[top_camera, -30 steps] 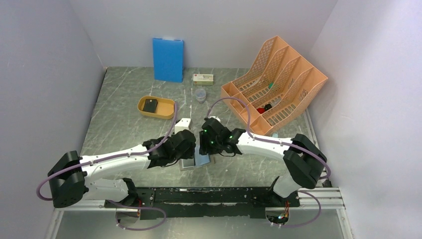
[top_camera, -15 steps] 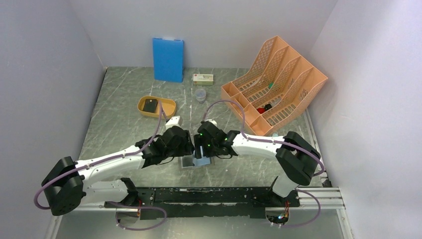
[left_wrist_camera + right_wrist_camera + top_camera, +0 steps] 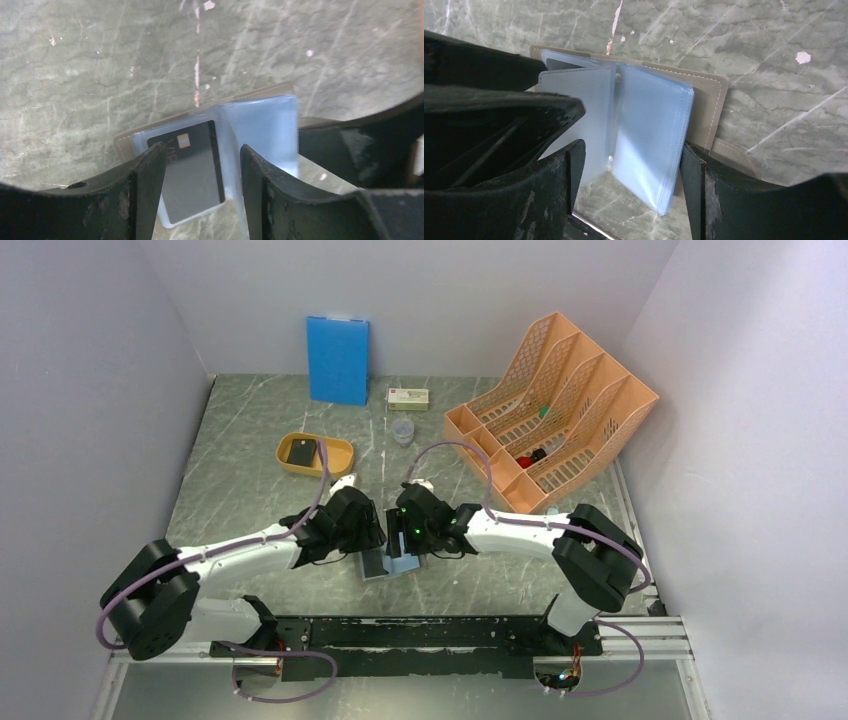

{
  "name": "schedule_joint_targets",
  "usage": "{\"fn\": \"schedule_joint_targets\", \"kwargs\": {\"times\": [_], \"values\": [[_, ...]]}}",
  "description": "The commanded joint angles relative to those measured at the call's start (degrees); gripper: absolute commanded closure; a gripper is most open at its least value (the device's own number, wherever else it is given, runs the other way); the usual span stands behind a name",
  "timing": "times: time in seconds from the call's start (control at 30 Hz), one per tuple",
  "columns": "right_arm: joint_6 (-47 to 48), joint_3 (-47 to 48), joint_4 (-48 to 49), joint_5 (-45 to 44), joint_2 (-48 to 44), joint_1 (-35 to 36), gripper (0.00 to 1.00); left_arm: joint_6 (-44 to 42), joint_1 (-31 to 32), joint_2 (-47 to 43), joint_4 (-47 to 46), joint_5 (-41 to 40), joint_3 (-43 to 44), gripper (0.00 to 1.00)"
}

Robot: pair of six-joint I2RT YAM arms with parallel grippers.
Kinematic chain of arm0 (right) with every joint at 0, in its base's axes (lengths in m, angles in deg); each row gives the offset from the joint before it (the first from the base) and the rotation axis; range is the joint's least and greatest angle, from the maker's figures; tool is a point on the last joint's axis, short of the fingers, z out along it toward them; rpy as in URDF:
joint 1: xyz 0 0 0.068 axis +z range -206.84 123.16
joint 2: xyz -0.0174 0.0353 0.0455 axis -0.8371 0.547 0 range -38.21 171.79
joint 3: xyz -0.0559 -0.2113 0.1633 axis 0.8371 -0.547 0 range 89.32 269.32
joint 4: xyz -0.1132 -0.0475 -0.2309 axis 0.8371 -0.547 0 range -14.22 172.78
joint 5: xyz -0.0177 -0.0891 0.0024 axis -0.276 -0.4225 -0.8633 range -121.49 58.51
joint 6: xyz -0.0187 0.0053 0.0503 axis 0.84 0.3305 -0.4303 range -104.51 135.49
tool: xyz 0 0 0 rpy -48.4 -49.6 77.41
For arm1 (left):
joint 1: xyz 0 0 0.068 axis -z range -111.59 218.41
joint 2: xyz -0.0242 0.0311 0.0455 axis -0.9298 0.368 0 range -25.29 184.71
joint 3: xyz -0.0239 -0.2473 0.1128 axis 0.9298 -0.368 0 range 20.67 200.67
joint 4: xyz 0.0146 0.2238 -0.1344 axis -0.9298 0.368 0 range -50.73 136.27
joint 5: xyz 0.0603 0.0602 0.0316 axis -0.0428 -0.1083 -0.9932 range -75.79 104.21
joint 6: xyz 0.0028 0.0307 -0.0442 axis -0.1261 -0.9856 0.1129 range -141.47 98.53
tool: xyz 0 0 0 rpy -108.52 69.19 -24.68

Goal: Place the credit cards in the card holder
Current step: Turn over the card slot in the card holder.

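The grey card holder (image 3: 383, 564) lies open on the table between my two wrists. In the left wrist view a dark credit card (image 3: 192, 175) with a gold chip sits inside its left pocket, and a pale blue page (image 3: 260, 120) stands upright beside it. My left gripper (image 3: 202, 150) is open above that card and page. My right gripper (image 3: 631, 150) is open too, its fingers on either side of the holder's right pages (image 3: 651, 135). Another black credit card (image 3: 302, 450) lies in the yellow tray (image 3: 340, 462).
A blue board (image 3: 338, 360) leans on the back wall. A small box (image 3: 408, 397) and a clear cup (image 3: 402, 430) stand behind the arms. An orange file rack (image 3: 550, 410) fills the back right.
Both wrists have stayed roughly in place over the holder. The left arm has come down a little. The holder has stayed where it was.
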Motion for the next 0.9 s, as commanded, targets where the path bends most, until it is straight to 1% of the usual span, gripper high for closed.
{"fn": "schedule_joint_targets", "kwargs": {"times": [0.0, 0.13, 0.3, 0.37, 0.43, 0.5, 0.57, 0.63, 0.87], "values": [[-0.3, -0.7, 1.0, 0.2, -0.1, 0.6, 0.28, -2.1, -0.7, 3.8, -0.8, 0.3, 1.8, 0.45], [-0.2, -1.5, -0.8, -0.7, -2.3, 0.6, 0.28, -3.2, -0.8, 5.4, 1.2, -2.3, 0.9, 0.65], [0.3, -2.3, -5.4, -3.5, -8.0, 0.6, 0.29, -3.8, -0.9, 3.5, 2.3, -4.2, -1.2, 0.79], [0.4, -2.0, -6.2, -4.0, -10.7, 0.5, 0.32, -4.3, -0.9, 3.0, 2.8, -4.8, -1.3, 0.82], [0.5, -2.0, -4.4, -2.4, -13.1, 0.6, 0.39, -4.7, -0.9, 2.8, 3.1, -5.4, -1.3, 0.86], [0.0, -1.8, -1.8, 0.2, -13.3, 0.5, 0.48, -5.0, -0.9, 2.9, 3.1, -5.7, -1.4, 0.87], [-0.2, -1.1, 0.2, 2.5, -11.5, 0.6, 0.58, -5.1, -0.9, 3.0, 3.1, -5.9, -1.4, 0.87], [-0.4, -0.2, 2.0, 4.7, -8.7, 0.6, 0.66, -5.0, -0.9, 3.2, 3.1, -5.7, -1.5, 0.87], [-1.0, -2.0, 7.7, 5.7, -0.2, 0.2, 0.78, -5.1, -0.9, 3.7, 4.4, -6.5, -0.8, 0.78]]}}
